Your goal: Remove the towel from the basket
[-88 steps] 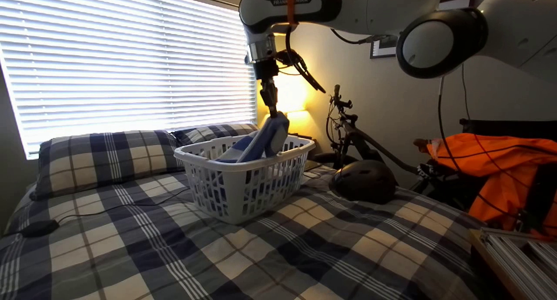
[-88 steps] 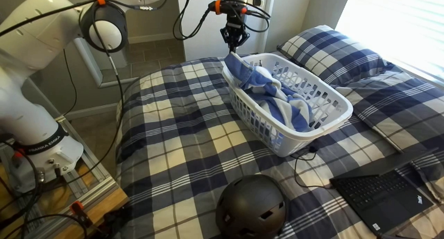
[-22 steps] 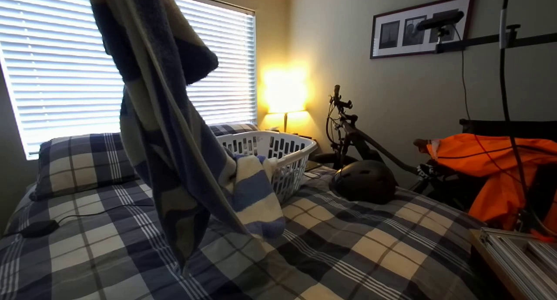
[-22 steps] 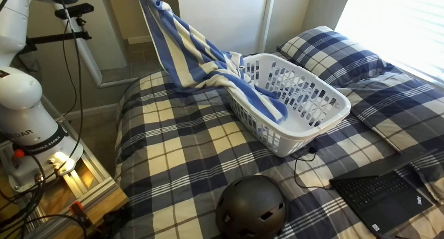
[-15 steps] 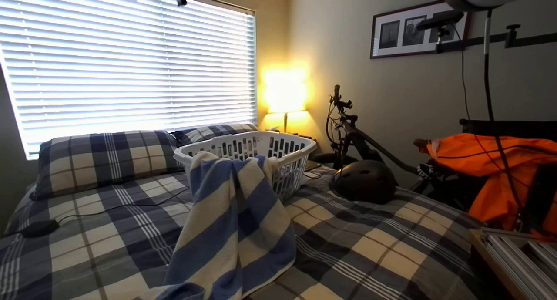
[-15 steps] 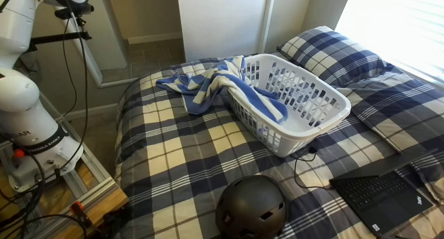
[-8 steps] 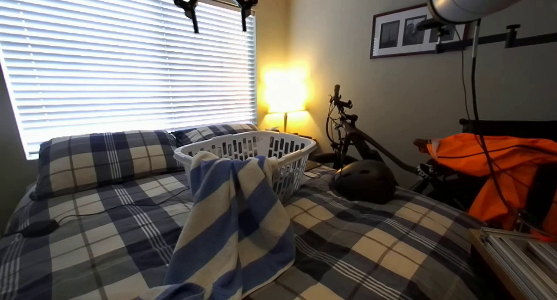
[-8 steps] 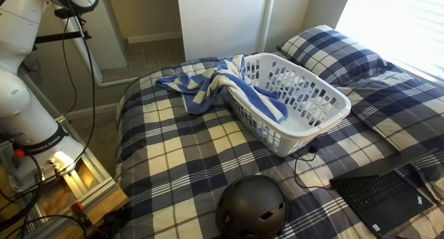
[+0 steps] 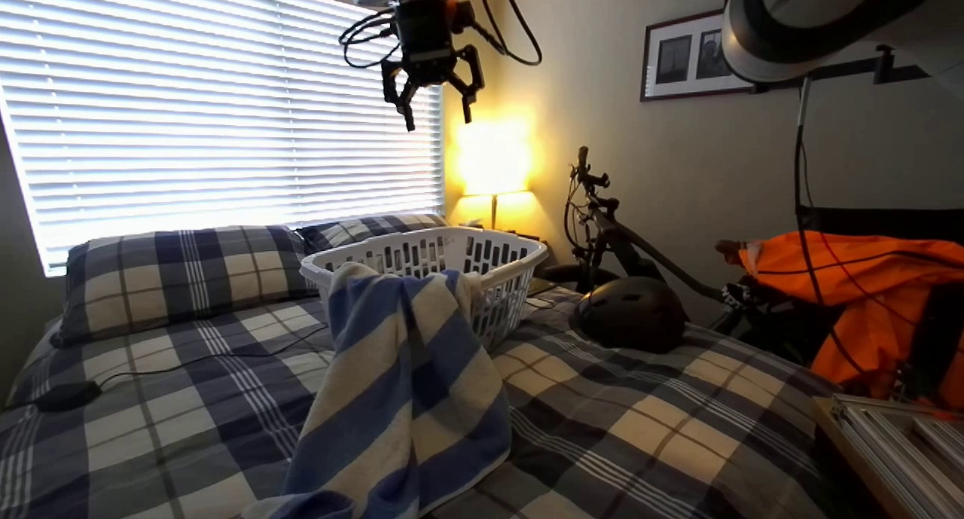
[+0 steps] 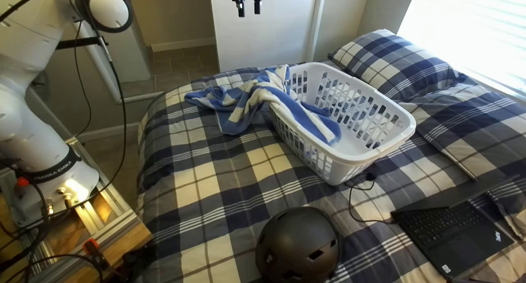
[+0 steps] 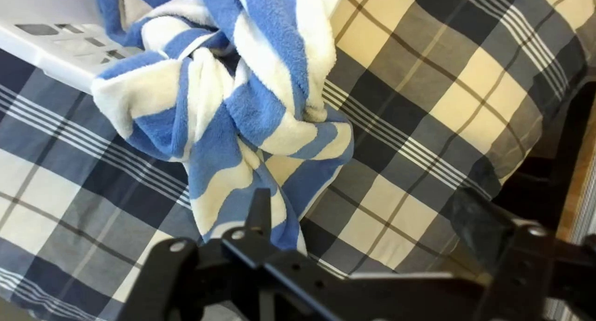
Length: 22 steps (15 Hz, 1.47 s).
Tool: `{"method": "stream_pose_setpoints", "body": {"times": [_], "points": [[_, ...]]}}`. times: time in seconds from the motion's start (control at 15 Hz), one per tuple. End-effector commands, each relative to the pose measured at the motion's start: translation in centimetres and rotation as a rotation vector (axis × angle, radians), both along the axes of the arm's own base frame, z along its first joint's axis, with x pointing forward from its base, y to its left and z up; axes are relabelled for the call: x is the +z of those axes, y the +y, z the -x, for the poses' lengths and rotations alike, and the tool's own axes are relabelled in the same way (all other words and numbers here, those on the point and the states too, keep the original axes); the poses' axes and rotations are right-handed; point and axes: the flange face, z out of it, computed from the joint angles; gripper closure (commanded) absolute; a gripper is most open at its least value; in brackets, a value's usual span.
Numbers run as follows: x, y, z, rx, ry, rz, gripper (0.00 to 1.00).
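1. A black gripper hangs high above a bed, its fingers spread wide with nothing between them, well apart from the cloth below.
2. The blue-and-white striped towel lies draped over the rim of a white plastic basket. One end hangs inside; the larger part spills outside onto the plaid bedspread.
3. The task looks partly done, with the inner end left to come out. The likely step is taking hold of the towel.
4. In the wrist view, the gap between the fingers shows mostly bedspread, with the towel to one side, so shifting toward the cloth before descending seems wise.
5. The fold over the rim should make a good hold: take a thick bunch, keeping the plastic rim out of the pinch.
6. Grasping lower, against the bed, risks nipping bedspread too.
7. Lifting straight up until the inner end clears the rim, then carrying sideways, seems safest; a low sideways pull could drag or tip the basket.
8. Set it down away from the basket and the black helmet.
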Motion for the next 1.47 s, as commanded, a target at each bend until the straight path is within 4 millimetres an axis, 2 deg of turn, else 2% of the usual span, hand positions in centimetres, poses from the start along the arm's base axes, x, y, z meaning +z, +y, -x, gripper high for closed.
{"method": "stream_pose_setpoints", "body": {"times": [0.0, 0.2, 0.47, 0.8, 1.13, 1.4], "points": [[0.1, 0.2, 0.0, 0.002, -0.001, 0.0, 0.0], [0.9, 1.2, 0.1, 0.014, -0.015, 0.002, 0.0], [1.1, 1.2, 0.1, 0.014, -0.019, 0.003, 0.0], [-4.0, -3.7, -2.2, -0.126, -0.092, -0.071, 0.0], [-10.8, -9.4, -4.0, -0.191, -0.136, -0.077, 0.0], [-16.2, -11.7, -5.2, -0.239, -0.168, -0.127, 0.0]]}}
